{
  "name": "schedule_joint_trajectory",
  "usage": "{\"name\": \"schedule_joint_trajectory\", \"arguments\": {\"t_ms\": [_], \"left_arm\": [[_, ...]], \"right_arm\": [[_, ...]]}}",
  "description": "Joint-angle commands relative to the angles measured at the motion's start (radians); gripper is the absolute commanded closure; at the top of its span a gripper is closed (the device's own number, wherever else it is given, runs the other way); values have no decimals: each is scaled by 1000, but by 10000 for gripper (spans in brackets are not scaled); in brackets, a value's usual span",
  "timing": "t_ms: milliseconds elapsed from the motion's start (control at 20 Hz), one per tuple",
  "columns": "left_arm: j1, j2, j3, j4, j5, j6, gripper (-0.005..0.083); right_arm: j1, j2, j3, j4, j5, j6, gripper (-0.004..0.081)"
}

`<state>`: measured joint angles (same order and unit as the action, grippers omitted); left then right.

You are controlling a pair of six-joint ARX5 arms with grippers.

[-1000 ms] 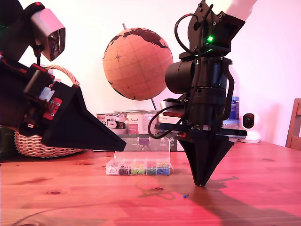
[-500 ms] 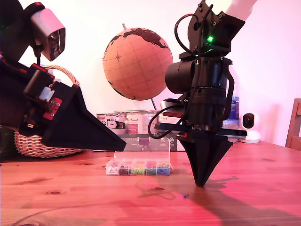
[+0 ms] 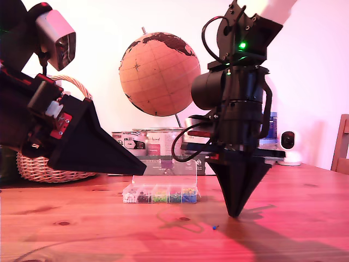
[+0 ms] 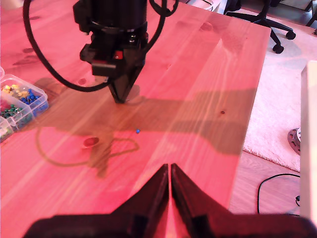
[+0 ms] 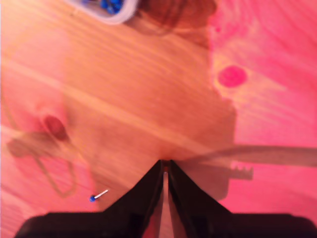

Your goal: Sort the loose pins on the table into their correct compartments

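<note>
- my first gripper [image 4: 169, 171] hung up high at the exterior view's left, jaws pinched together; tip angled downward
- my second gripper [image 3: 236, 213] pointed straight down, tip closed, just off the wood

My two black grippers hover over the reddish-brown, dark-knotted table [image 3: 82, 229], a blue-headed pin [image 5: 92, 199] at seven o'clock of my second gripper [image 5: 165, 166].

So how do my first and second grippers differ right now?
My first gripper slants over the table, tip held well above it; my second gripper points straight down, tip almost on it. The second sits close to the blue pin; the first is farther off. Both have fingers shut, nothing visible between them.
</note>
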<state>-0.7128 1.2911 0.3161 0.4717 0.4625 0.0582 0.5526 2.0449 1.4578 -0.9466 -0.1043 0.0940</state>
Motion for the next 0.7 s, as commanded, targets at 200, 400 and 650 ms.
{"name": "schedule_joint_trajectory", "arguments": {"t_ms": [200,400,650], "left_arm": [[-1,4,-2,6,1,-2,795],[-1,4,-2,7,1,-2,795],[-1,4,-2,7,1,-2,795]], "right_arm": [[9,18,156,-79,-2,-21,783],[10,18,230,-31,-46,-22,783],[10,19,236,103,-90,-18,783]]}}
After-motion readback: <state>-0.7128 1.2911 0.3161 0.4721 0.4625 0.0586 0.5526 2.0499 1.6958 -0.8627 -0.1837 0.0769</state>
